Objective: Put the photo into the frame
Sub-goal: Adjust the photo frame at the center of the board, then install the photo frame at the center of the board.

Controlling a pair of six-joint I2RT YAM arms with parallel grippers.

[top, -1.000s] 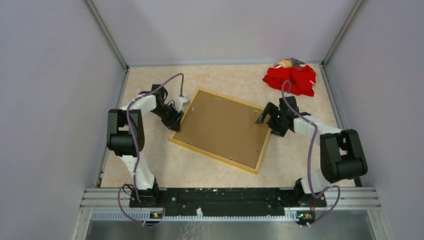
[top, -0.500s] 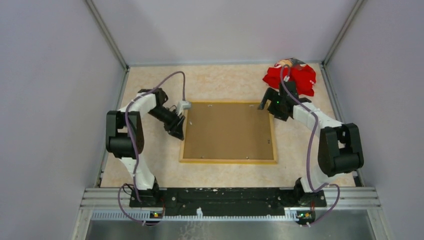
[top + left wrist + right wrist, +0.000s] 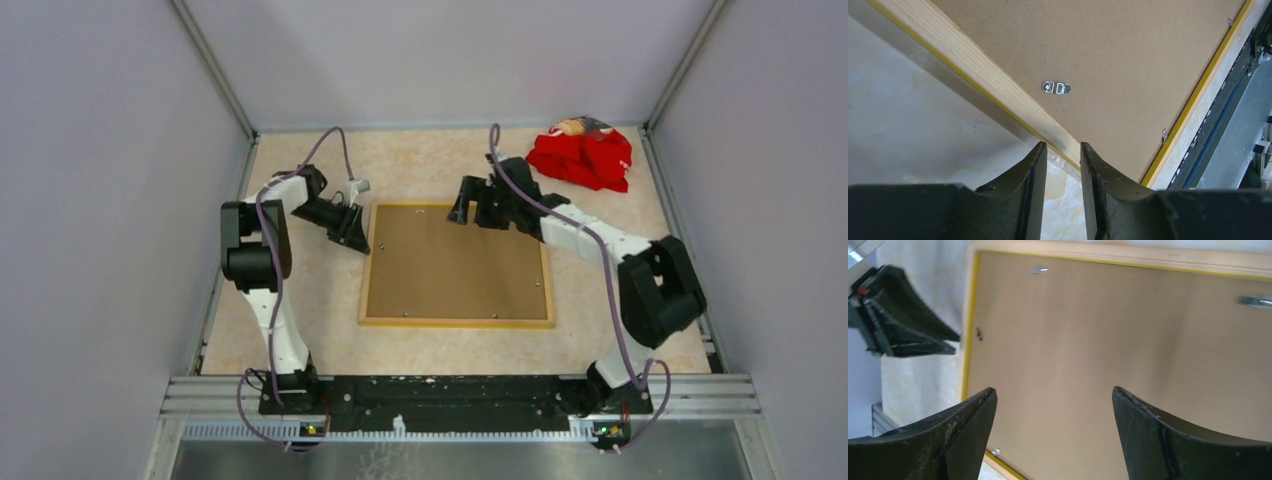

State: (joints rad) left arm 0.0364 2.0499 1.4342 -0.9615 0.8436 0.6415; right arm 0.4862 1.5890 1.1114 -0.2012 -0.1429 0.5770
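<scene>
The frame (image 3: 455,322) lies face down and square to the table, its pale wood rim (image 3: 983,75) and thin yellow edge showing. A brown backing board (image 3: 455,262) fills it. The photo is hidden. My left gripper (image 3: 358,238) sits low on the table just off the frame's far left corner. Its fingers stand a little apart with only table between them (image 3: 1061,147), their tips just short of the wood rim. My right gripper (image 3: 462,208) hovers over the frame's far edge, wide open above the board (image 3: 1054,390), holding nothing.
A crumpled red cloth (image 3: 582,158) lies in the far right corner. Small metal tabs (image 3: 1056,88) sit on the board near the rim. Grey walls close in both sides and the back. The left gripper's fingers (image 3: 898,320) show in the right wrist view beside the frame.
The frame has turned from skewed to square with the table. My right gripper swung left along the far edge and narrowed slightly. My left gripper drew back toward the far left corner and narrowed.
</scene>
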